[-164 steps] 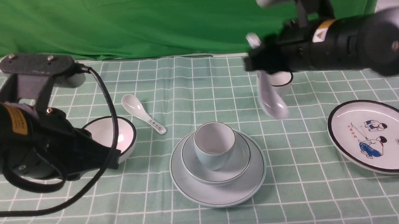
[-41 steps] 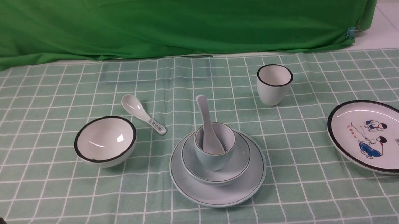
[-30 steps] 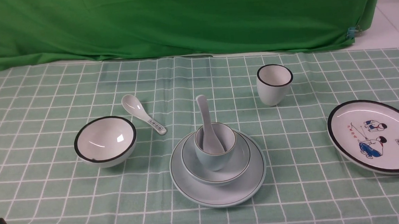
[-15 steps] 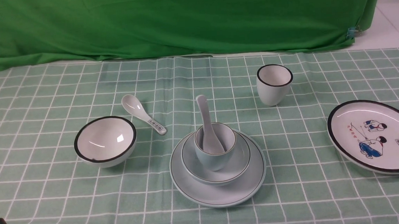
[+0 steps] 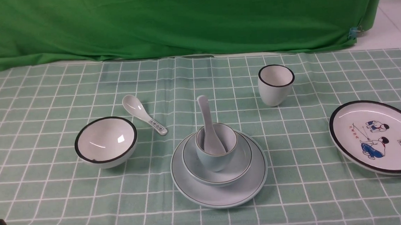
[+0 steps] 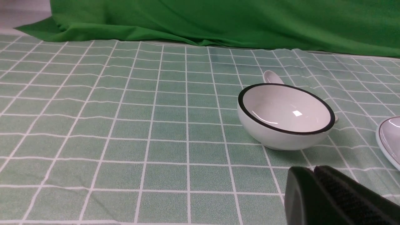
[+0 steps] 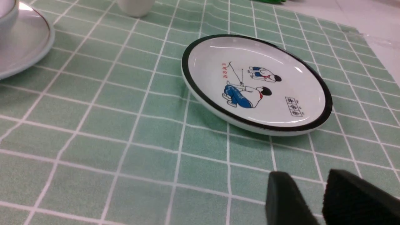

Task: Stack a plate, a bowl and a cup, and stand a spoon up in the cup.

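Standing in the room, reading the front view as a clock face centred on the stack, I see a green checked tablecloth (image 5: 314,203) spread underneath everything and a green drape (image 5: 181,19) across the back at 12 o'clock. The plain pale plate (image 5: 221,200) lies flat at the centre, and well apart at 3 o'clock rests a black-rimmed plate (image 5: 378,137) with cartoon figures. On the pale plate sits the pale bowl (image 5: 240,162); a black-rimmed bowl (image 5: 106,142) is between 9 and 10 o'clock. The pale cup (image 5: 214,163) stands inside the pale bowl, while a black-rimmed cup (image 5: 276,90) stands upright near 1 o'clock. The plain white spoon (image 5: 209,126) stands in the pale cup, its handle leaning slightly short of 12 o'clock. A patterned spoon (image 5: 145,115) lies between 10 and 11. The left gripper (image 6: 309,170), its tip between 8 and 9 o'clock, has its fingers together with nothing in them. The right gripper (image 7: 307,178), seen only in its wrist view, has its fingers parted, a gap between them, gripping nothing.
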Controlling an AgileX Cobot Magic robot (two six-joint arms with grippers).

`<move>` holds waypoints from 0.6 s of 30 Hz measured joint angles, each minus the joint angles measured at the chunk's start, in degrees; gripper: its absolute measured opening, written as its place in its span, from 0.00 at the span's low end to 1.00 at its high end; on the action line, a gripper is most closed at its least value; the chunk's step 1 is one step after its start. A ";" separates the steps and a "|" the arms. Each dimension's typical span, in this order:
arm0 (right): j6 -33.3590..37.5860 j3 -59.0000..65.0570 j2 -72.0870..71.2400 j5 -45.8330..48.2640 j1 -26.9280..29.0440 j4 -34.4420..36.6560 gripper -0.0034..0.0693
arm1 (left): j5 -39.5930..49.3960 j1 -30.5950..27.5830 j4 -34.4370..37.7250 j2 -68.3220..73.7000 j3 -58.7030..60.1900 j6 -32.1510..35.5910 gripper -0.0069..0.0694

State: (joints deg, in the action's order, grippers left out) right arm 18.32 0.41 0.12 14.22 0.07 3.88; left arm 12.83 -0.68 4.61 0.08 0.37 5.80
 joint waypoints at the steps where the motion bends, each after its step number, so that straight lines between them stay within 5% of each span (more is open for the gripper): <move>1: -0.36 0.00 0.00 0.00 0.00 0.00 0.37 | 0.00 0.00 0.00 0.00 0.00 0.00 0.11; 18: -1.61 0.00 0.00 0.00 0.00 0.00 0.38 | 0.00 0.00 0.00 0.00 0.00 0.00 0.11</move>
State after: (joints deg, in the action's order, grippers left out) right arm 16.71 0.41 0.12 14.22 0.07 3.88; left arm 12.83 -0.68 4.61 0.08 0.37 5.80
